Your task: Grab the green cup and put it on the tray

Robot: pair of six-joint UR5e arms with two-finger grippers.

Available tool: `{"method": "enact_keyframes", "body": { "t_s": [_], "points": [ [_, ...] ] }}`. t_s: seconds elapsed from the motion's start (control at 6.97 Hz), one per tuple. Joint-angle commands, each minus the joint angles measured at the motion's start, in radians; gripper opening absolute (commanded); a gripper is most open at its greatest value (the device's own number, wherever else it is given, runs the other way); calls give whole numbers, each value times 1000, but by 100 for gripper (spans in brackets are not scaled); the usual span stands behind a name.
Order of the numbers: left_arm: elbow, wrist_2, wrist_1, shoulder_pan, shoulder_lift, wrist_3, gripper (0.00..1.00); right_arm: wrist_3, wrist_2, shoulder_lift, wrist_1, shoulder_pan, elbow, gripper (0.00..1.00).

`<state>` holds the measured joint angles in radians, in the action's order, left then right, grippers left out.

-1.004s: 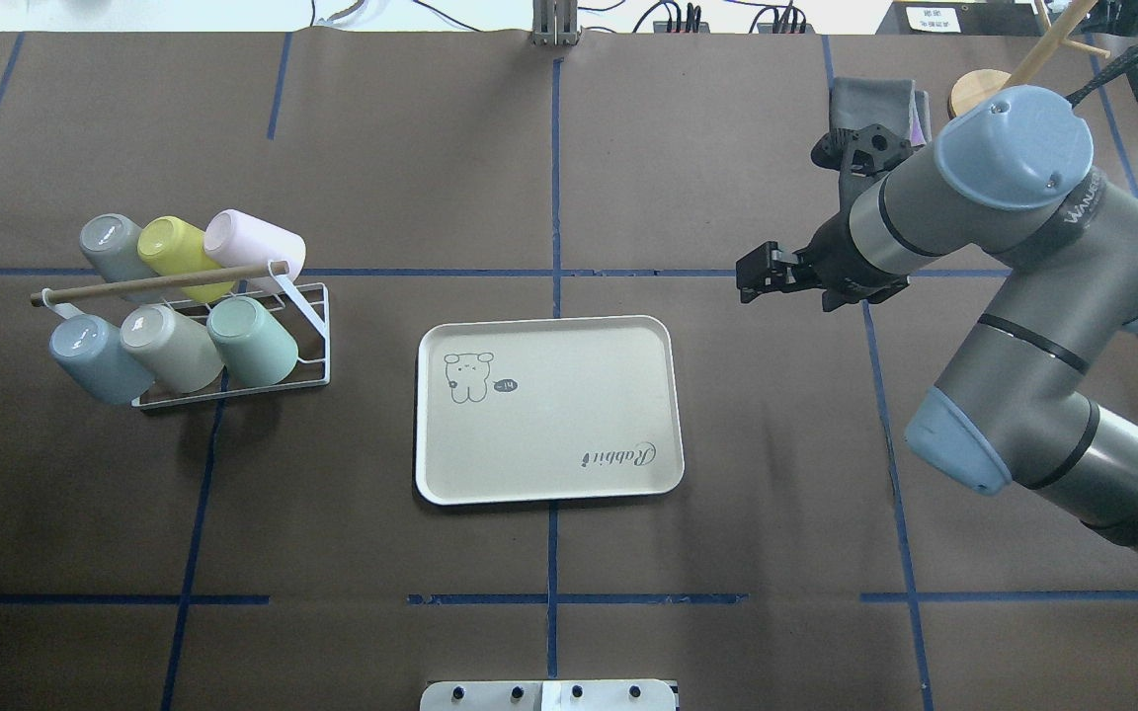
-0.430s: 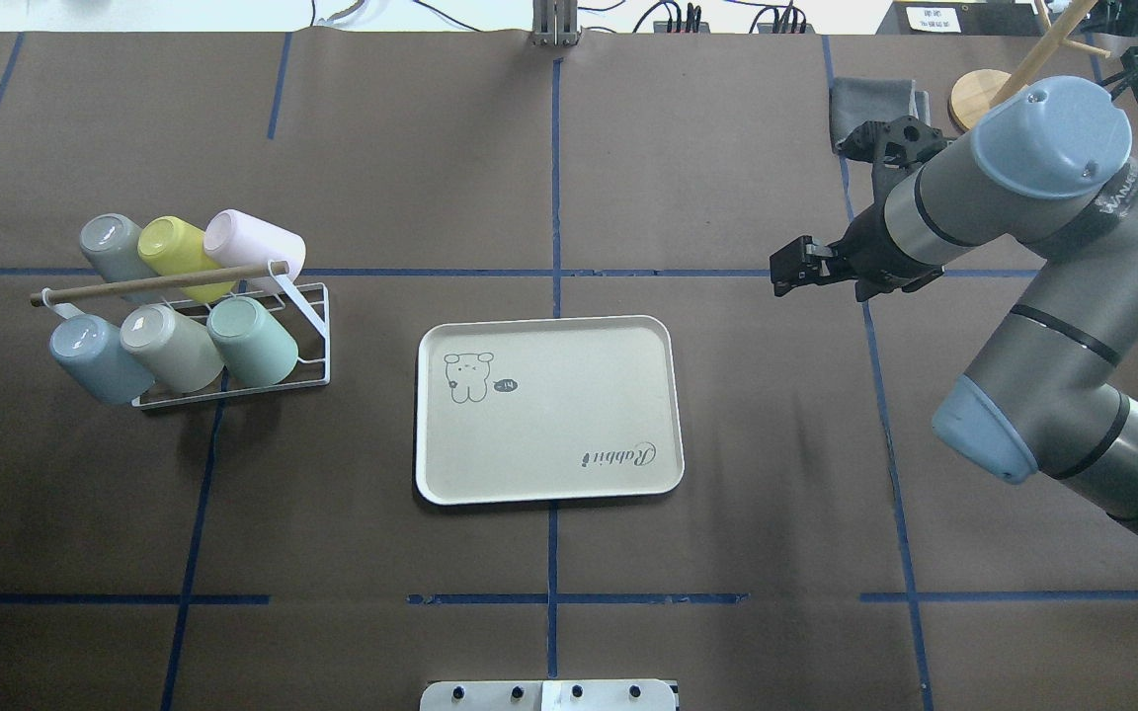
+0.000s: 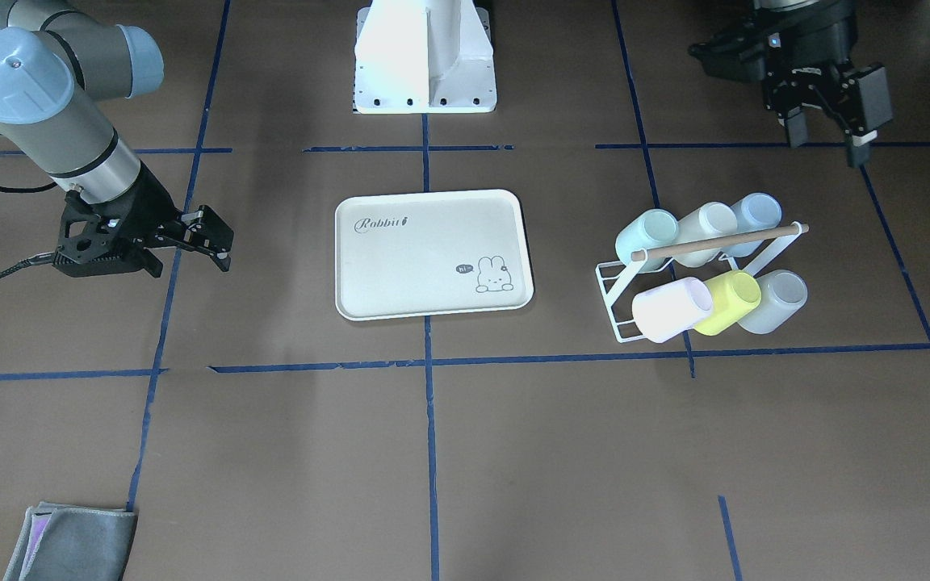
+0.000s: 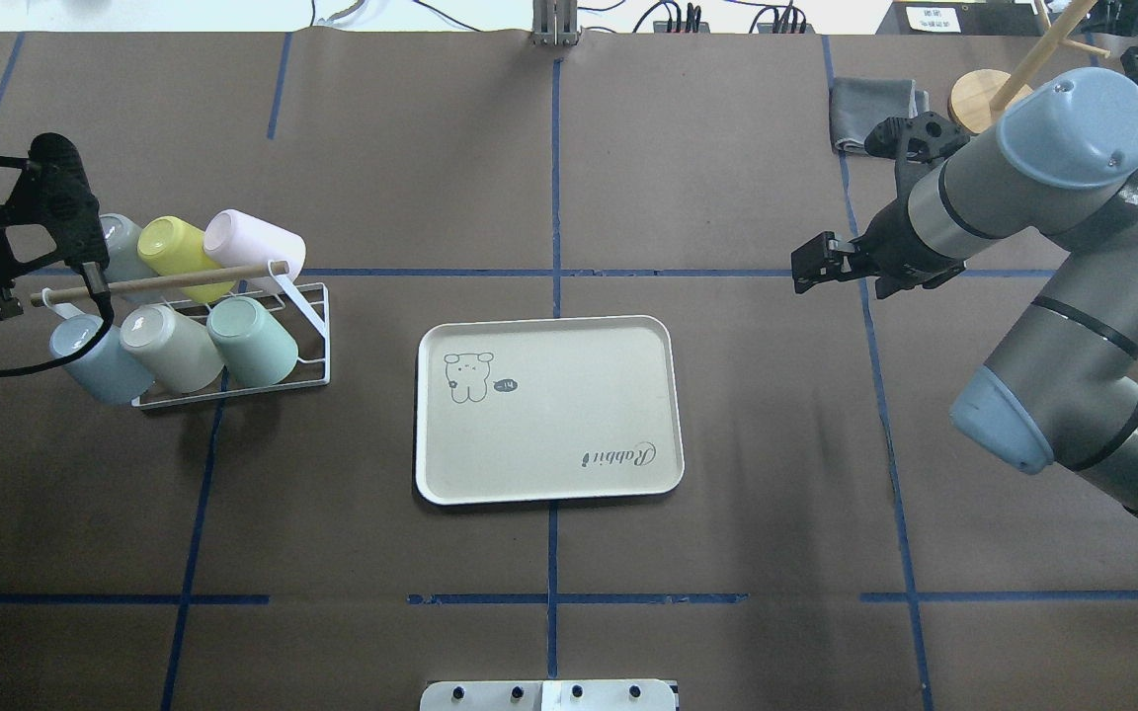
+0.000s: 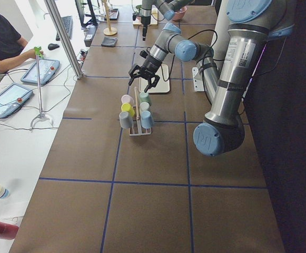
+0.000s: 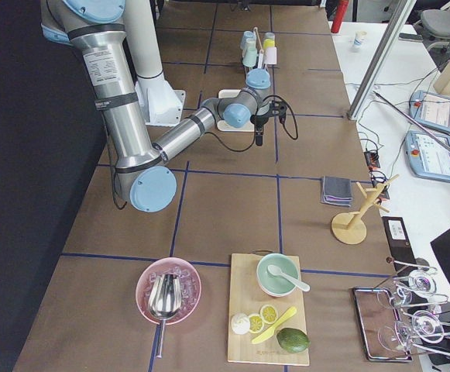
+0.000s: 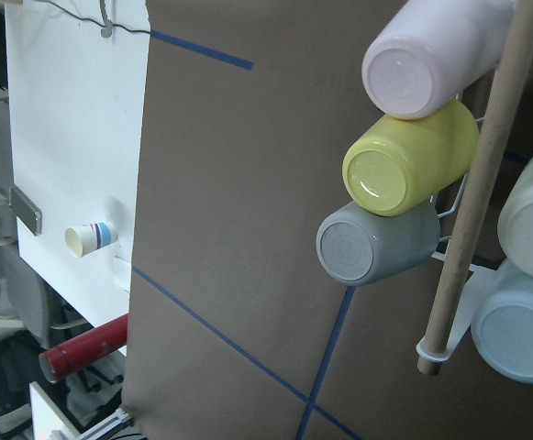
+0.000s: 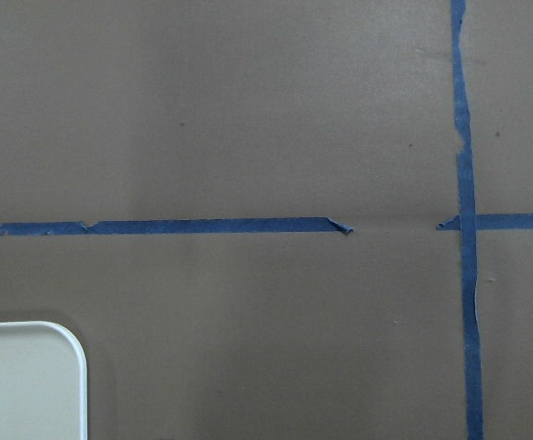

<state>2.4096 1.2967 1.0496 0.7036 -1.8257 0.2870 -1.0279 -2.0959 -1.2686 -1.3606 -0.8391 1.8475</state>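
Six smooth plastic cups are held in a white wire rack (image 4: 303, 308) under a round wooden rod (image 4: 174, 280). All are tilted with their bases outward. The green cup (image 4: 253, 341) is found in the row nearer the robot, at the end closest to the tray (image 4: 569, 395), with a cream cup (image 4: 169, 346) touching it and a blue cup (image 4: 95, 355) further along. In the far row a pink cup (image 4: 253, 247), a yellow cup (image 4: 174, 247) and a grey cup (image 4: 124, 259) are lined up.

The tray is a cream rectangle with rounded corners and a raised rim. It lies flat at the middle of the table (image 4: 727, 494), well apart from the rack. A rabbit drawing and the word "Rabbit" are printed on its face.

The left gripper (image 3: 824, 145) is held above the table near the rack, its fingers spread wide and nothing between them. The right gripper (image 3: 225, 246) is held on the tray's other side, its fingers parted and likewise gripping nothing.

The table is covered in matt brown paper, marked into squares by blue tape (image 4: 554, 197). A folded grey cloth (image 4: 865, 99) is laid at a far corner. At the end on the robot's right a metal scoop (image 6: 165, 298) is kept in a pink bowl (image 6: 141, 302). A person (image 5: 0, 37) is seated at a white bench alongside.
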Motion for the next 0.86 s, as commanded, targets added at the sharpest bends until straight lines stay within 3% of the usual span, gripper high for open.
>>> {"method": "enact_keyframes", "body": {
  "t_s": [0.0, 0.29, 0.57, 0.72],
  "points": [
    [16, -72, -16, -58, -27, 7, 100, 0, -7, -9, 1, -9, -1, 100],
    [13, -414, -163, -305, -44, 146, 100, 0, -9, -21, 2, -9, -1, 100],
    [6, -476, -195, -387, -53, 286, 100, 2, -9, -31, 5, -9, -2, 100],
    [-1, -582, -197, -471, -53, 358, 100, 2, -7, -31, 5, -9, -2, 100]
  ]
}}
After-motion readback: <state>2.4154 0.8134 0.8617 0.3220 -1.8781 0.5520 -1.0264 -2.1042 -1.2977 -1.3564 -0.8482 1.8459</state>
